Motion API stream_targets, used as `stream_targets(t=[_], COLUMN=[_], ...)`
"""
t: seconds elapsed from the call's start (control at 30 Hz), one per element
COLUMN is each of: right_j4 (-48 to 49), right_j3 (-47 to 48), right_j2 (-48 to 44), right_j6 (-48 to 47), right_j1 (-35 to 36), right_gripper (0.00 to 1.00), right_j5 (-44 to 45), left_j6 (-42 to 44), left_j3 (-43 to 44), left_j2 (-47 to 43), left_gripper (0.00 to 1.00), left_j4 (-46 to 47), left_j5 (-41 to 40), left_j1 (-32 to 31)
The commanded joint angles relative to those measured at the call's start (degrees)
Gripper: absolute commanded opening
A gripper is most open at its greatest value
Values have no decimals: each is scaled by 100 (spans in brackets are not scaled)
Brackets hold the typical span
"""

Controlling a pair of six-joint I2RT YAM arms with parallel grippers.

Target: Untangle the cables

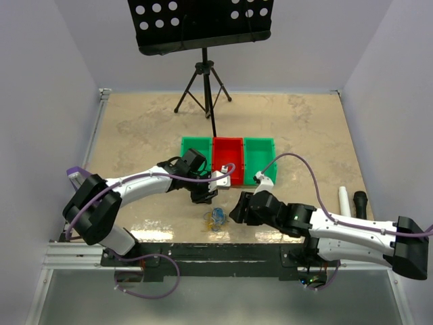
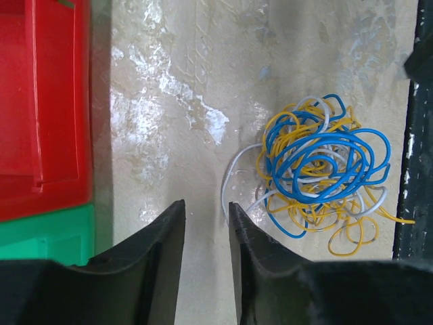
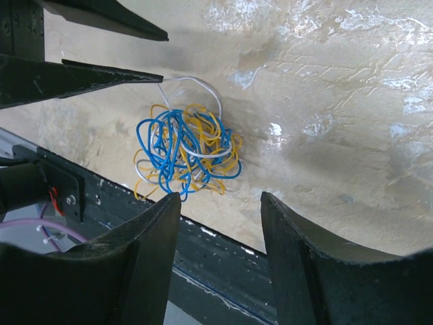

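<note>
The cables (image 1: 216, 218) are one small clump of thin blue, yellow and white strands near the table's front edge, also seen in the left wrist view (image 2: 321, 172) and the right wrist view (image 3: 186, 152). My left gripper (image 2: 207, 204) stands just beyond the clump (image 1: 206, 196), its jaws narrowed but still apart. A white loop (image 2: 226, 176) from the clump runs to the inner edge of its right fingertip (image 2: 237, 220). My right gripper (image 3: 220, 195) is open and empty over the table top, to the right of the clump (image 1: 237, 206).
Three bins stand in a row behind the grippers: green (image 1: 196, 152), red (image 1: 228, 159), green (image 1: 260, 159). A black tripod stand (image 1: 205, 74) is at the back. A white cylinder (image 1: 345, 200) and a black one (image 1: 360, 203) lie at the right. A black rail (image 3: 223, 257) borders the front edge.
</note>
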Motion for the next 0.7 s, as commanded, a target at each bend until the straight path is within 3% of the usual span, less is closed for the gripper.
stream_targets(t=[0.0, 0.17, 0.47, 0.5, 0.57, 0.6, 0.67], right_j4=[345, 399, 548, 548, 522, 504, 443], right_j3=[-107, -168, -212, -204, -195, -186, -160], right_j2=[126, 205, 434, 451, 416, 399, 329], right_j6=[-46, -108, -152, -161, -161, -170, -161], right_j1=[-6, -6, -6, -6, 3, -6, -6], right_gripper=[55, 55, 54, 54, 54, 54, 54], right_j5=[21, -6, 12, 12, 38, 29, 73], left_j6=[102, 41, 5, 5, 5, 5, 14], left_j3=[-45, -125, 78, 69, 104, 139, 261], left_j2=[-150, -369, -827, -810, -661, -547, -266], left_gripper=[33, 2, 0, 9, 51, 60, 66], left_j4=[72, -42, -588, -588, -579, -588, -632], left_j5=[480, 394, 147, 156, 182, 208, 243], left_j1=[-21, -21, -3, -3, -3, -3, -3])
